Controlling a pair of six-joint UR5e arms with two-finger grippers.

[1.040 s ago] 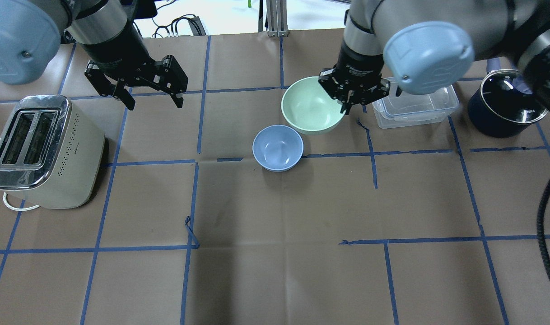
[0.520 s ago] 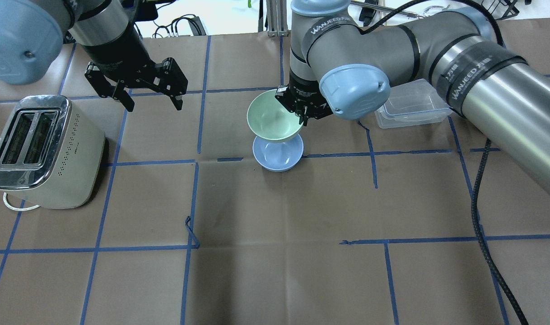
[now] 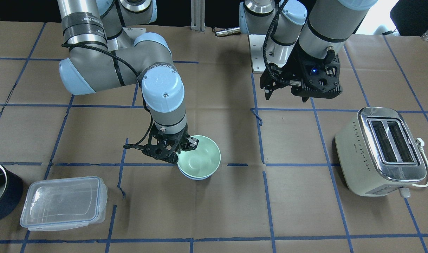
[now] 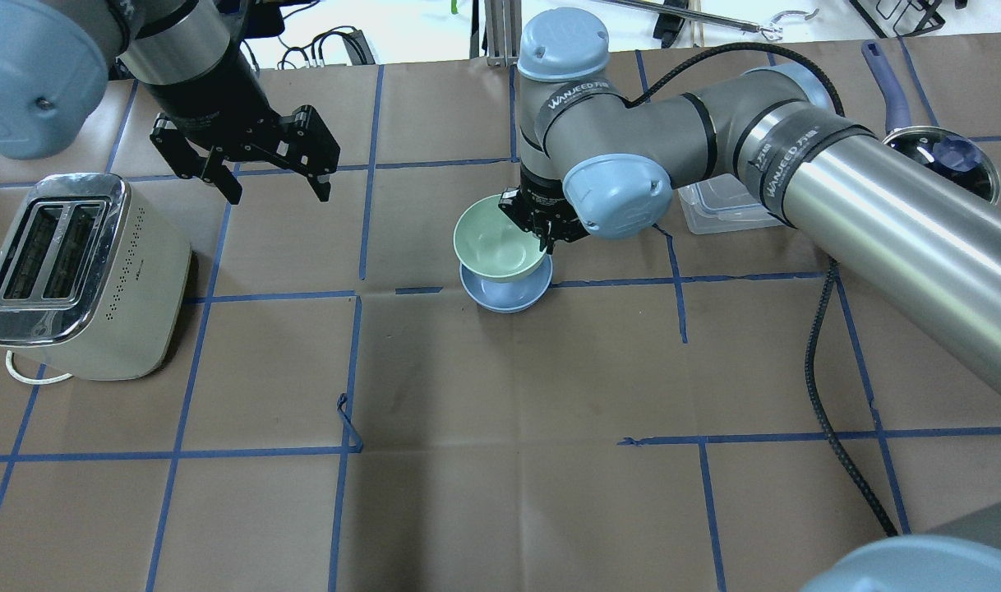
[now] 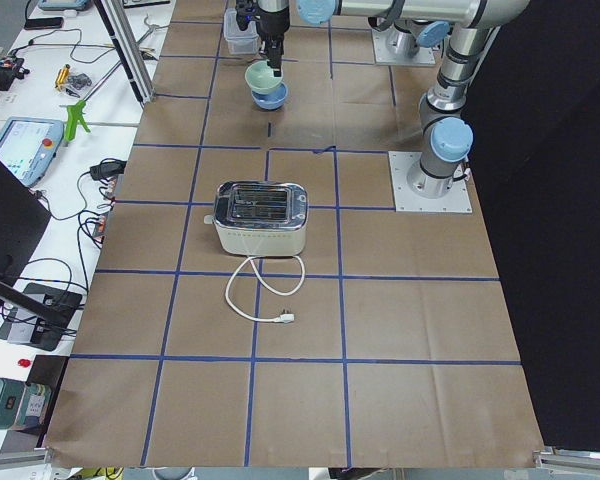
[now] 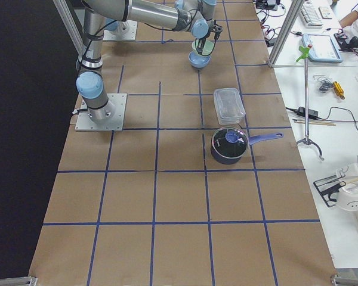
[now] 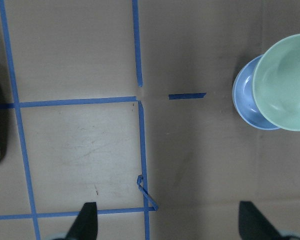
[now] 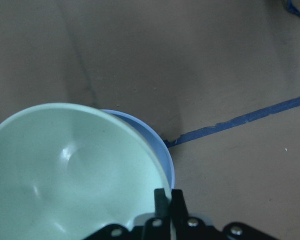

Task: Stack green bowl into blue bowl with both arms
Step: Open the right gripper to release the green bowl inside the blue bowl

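Observation:
The green bowl (image 4: 494, 241) hangs upright right over the blue bowl (image 4: 500, 299), covering most of it. I cannot tell whether they touch. My right gripper (image 4: 543, 238) is shut on the green bowl's rim on the bowl's right side. The pinch also shows in the right wrist view (image 8: 165, 200), with the green bowl (image 8: 75, 170) over the blue bowl (image 8: 161, 150). My left gripper (image 4: 279, 193) is open and empty above the table, far left of the bowls. The left wrist view shows its gripper (image 7: 170, 220), the green bowl (image 7: 285, 85) and the blue bowl (image 7: 244, 97).
A cream toaster (image 4: 81, 275) stands at the left. A clear lidded container (image 4: 726, 205) lies right of the bowls, partly under the right arm. A dark pot (image 4: 944, 160) with a lid stands at the far right.
My right gripper has carried the green bowl left and toward the near side, then lower, over the blue bowl. The left arm has not moved.

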